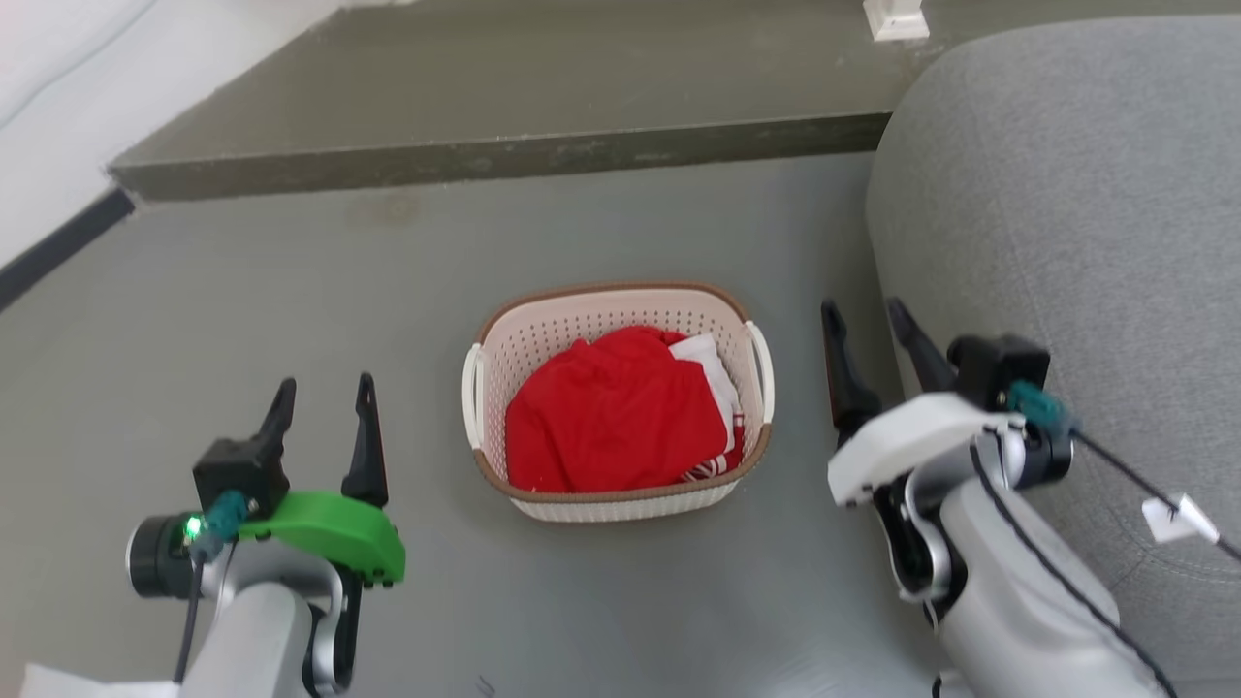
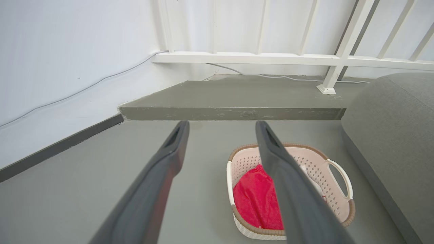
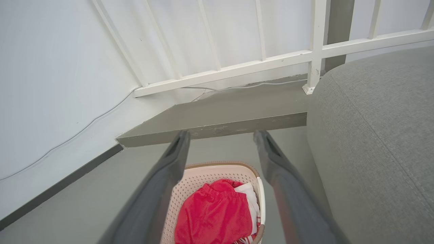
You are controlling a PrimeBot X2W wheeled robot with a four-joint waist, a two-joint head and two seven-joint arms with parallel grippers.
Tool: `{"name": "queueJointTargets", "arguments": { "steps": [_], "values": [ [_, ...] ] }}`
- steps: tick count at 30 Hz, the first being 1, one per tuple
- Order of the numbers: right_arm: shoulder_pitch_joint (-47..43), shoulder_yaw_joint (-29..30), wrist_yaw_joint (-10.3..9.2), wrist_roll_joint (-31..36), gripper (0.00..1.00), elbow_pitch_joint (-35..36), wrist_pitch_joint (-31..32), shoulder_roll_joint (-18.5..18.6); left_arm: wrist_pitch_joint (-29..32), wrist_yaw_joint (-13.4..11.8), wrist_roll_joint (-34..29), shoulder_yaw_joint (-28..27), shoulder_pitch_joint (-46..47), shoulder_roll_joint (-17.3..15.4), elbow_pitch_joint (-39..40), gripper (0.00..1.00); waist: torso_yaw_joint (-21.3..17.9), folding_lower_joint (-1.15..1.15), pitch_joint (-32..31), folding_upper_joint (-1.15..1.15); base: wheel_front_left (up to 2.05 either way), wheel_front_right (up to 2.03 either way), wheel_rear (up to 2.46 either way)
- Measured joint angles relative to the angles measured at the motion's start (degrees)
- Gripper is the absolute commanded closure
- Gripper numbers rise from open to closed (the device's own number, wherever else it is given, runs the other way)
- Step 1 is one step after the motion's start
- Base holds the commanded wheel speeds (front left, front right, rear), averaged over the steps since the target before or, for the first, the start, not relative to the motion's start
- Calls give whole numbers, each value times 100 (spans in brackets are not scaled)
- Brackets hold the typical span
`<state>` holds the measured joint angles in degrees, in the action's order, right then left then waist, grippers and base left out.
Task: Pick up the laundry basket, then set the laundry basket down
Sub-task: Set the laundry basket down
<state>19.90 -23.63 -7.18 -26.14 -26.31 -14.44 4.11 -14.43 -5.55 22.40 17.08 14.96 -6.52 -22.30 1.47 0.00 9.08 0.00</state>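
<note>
- Laundry basket (image 1: 591,330): stands on the grey floor (image 1: 291,291) between my two pincers, touched by neither.
- Contents: a red garment (image 1: 611,417) on top, with a white cloth (image 1: 713,373) at its right. The cloth is possibly red-striped, but it is too crumpled to tell.
- My left pincer (image 1: 326,383): fingers spread wide, holding nothing, apart from the basket's left side.
- My right pincer (image 1: 861,306): likewise spread and empty, near the basket's right handle (image 1: 761,359) and close beside the grey sofa (image 1: 1066,194).
- Raised step (image 1: 504,97): lies beyond the basket.
</note>
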Motion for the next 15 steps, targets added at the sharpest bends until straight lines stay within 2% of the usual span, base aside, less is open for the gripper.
{"name": "queueJointTargets", "arguments": {
  "steps": [7,15],
  "values": [
    [-676,156,0,167,0,297,1,-46,0,-1,-255,-60,-458,3,246,0,-34,0,-268,0,0,0,0],
    [-1037,345,0,313,0,620,0,-69,0,-11,-324,-211,-806,2,425,0,-27,0,-447,0,0,0,0]
  ]
}}
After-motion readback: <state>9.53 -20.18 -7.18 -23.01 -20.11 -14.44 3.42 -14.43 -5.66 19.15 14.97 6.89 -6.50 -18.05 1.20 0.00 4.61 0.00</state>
